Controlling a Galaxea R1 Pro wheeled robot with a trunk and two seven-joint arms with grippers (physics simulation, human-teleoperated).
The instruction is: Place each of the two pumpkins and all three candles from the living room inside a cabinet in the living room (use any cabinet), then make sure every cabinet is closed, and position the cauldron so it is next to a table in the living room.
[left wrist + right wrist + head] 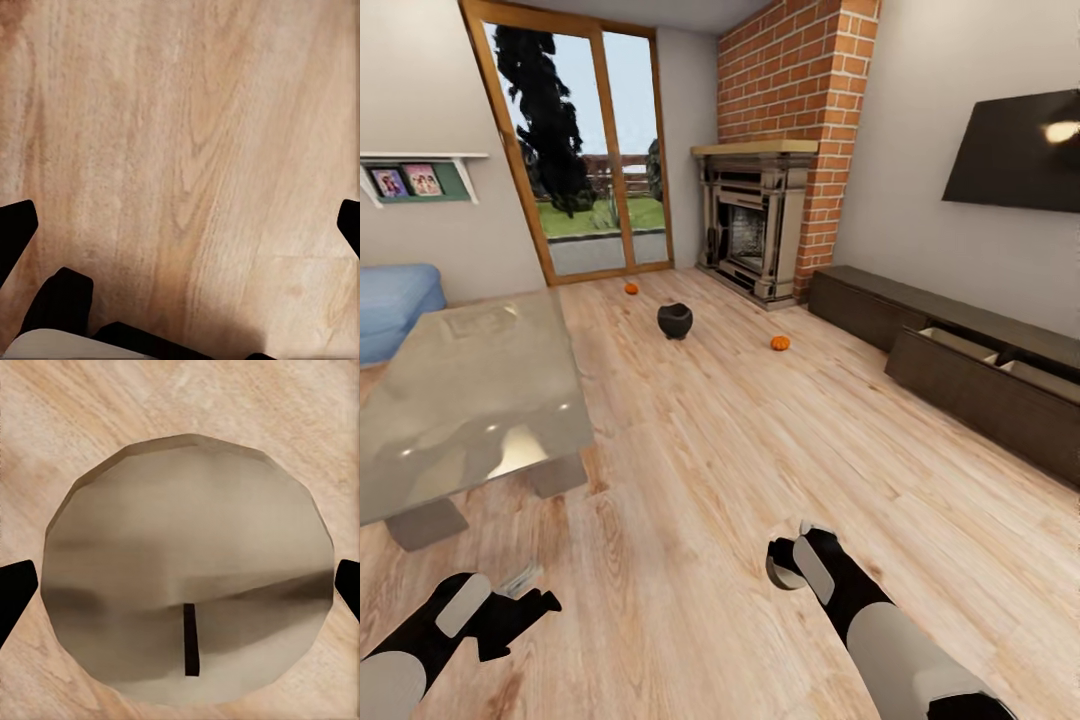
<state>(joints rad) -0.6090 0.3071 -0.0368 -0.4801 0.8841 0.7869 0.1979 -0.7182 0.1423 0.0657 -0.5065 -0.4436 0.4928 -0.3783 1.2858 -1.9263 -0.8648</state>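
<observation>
Candle (187, 566): I am carrying one in my right claw (792, 565); judging by that, the step in hand is hauling it to the cabinet (985, 375).
Head view, right claw: I am holding it low over the floor (700, 450), fingers round a pale lump that I take for the candle.
Head view, left claw (520, 610): I am keeping it spread and empty, near the table (460, 400).
Head view, cabinet: it is running along the right wall, with two drawers standing open and showing pale insides.
Head view, pumpkins: one (631, 288) is lying by the glass door, the other (780, 343) near the fireplace, both on the floor.
Head view, cauldron (675, 320): it is sitting on the floor between the pumpkins, well apart from the table.
Left wrist view: my fingertips (16, 229) are standing wide at the edges over bare boards, nothing between them.
Right wrist view: the candle's rounded top and wick are facing the camera, my fingers set wide against its sides.
Next move: I am judging that I need to roll right to an open drawer, then lower the candle in.
</observation>
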